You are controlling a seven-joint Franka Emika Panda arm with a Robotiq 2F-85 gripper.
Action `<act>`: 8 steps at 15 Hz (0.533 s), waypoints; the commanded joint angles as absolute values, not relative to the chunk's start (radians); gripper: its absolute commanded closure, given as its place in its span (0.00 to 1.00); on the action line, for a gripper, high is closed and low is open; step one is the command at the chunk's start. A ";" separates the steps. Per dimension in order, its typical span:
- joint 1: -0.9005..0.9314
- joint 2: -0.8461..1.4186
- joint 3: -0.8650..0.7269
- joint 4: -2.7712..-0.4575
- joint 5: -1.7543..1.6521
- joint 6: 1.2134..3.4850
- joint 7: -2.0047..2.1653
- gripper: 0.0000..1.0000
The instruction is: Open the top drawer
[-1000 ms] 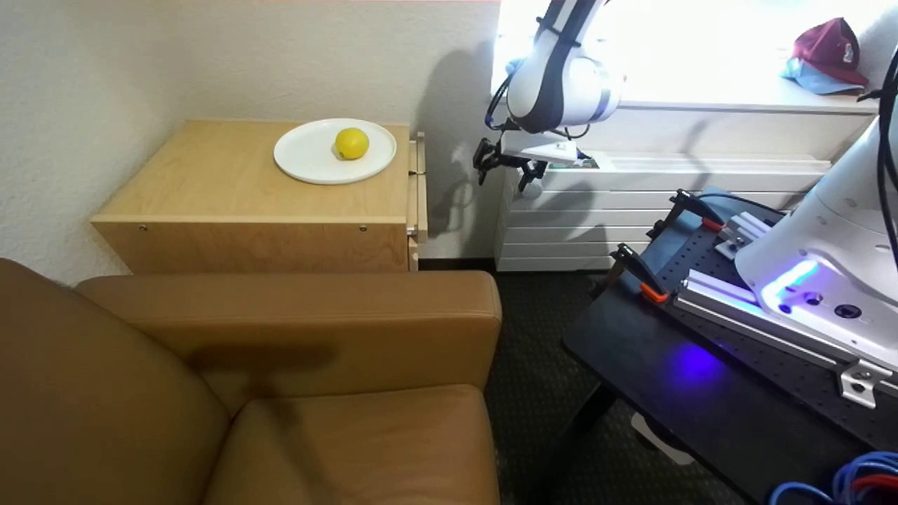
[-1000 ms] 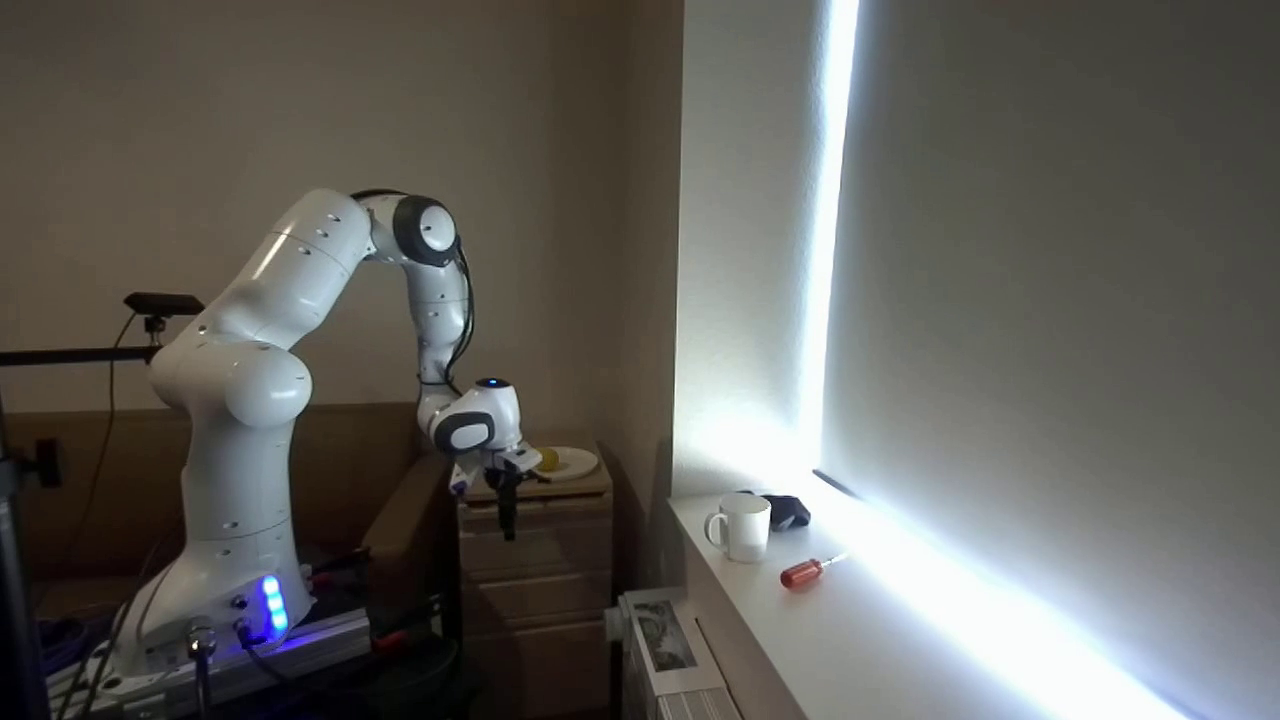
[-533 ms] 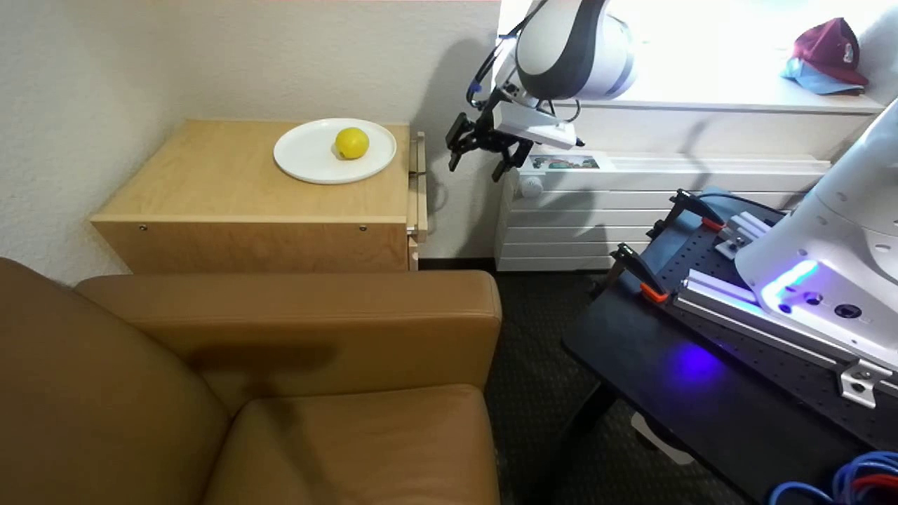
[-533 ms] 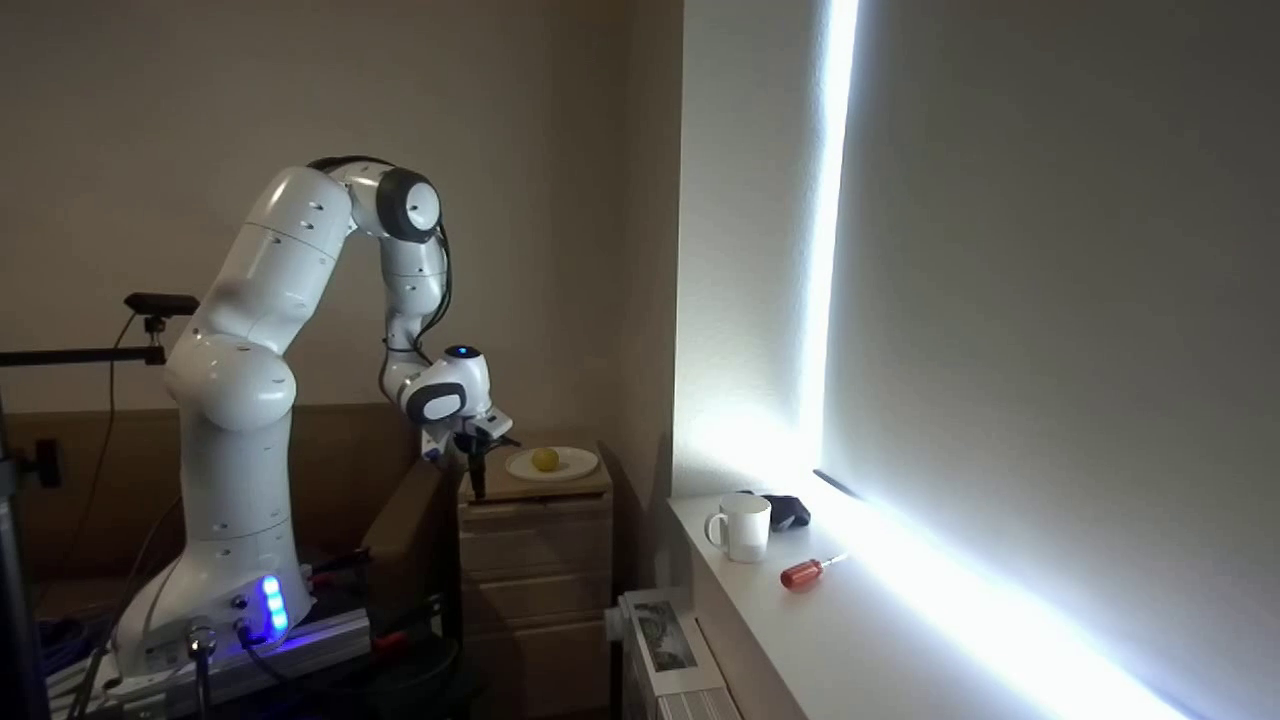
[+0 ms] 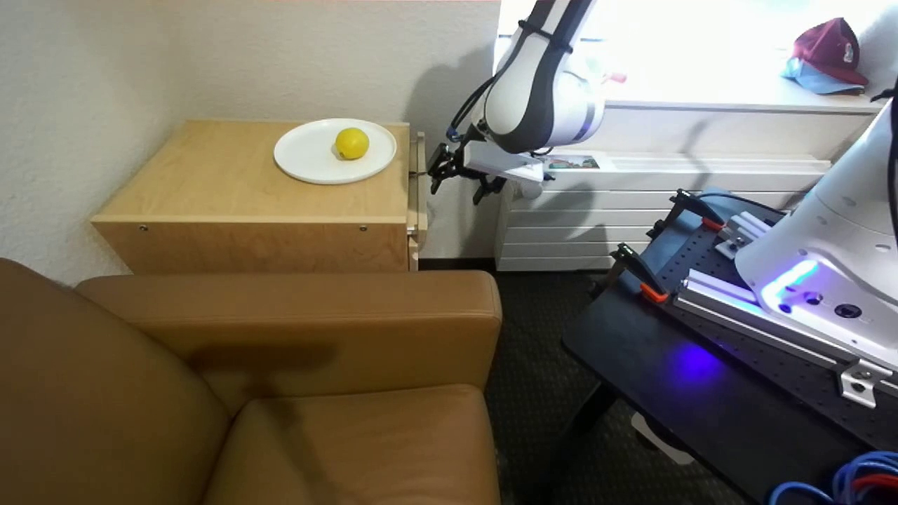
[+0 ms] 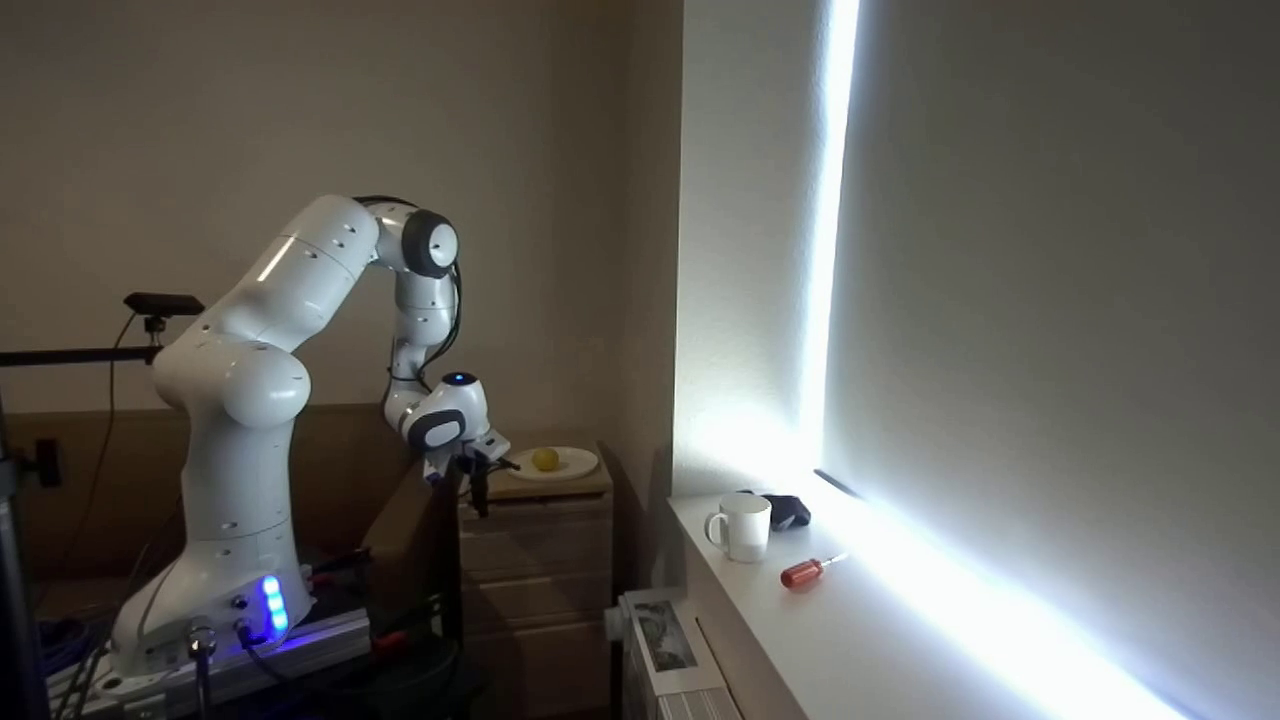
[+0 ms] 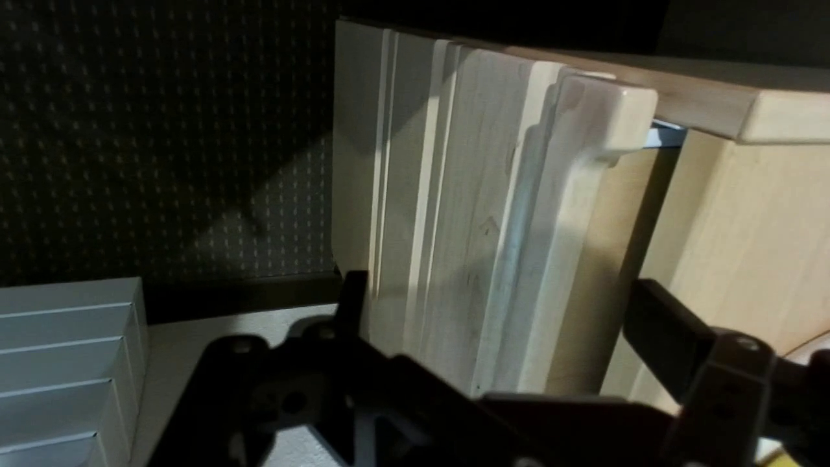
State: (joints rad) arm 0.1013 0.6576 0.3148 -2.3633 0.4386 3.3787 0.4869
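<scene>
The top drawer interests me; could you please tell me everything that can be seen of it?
The top drawer looks like light tan wood, its front's upper edge dipping beside a rounded corner. It sits just beneath the top of the nightstand, partly open: a strip of its inside shows, as does a silvery runner at one side. The gripper hangs open close by; whether it touches is unclear.

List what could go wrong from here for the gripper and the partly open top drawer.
The open gripper holds nothing yet and might miss the top drawer. A finger near the drawer front could bump it and push the drawer back in. The white plate, bearing a lemon, sits close to the drawer-side edge of the nightstand, so a jolt might shift it.
</scene>
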 commanded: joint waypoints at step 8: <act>0.181 0.784 0.236 -2.220 0.464 3.387 0.526 0.00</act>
State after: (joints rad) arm 0.1613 0.7371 0.2542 -2.2777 0.4467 3.3835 0.5150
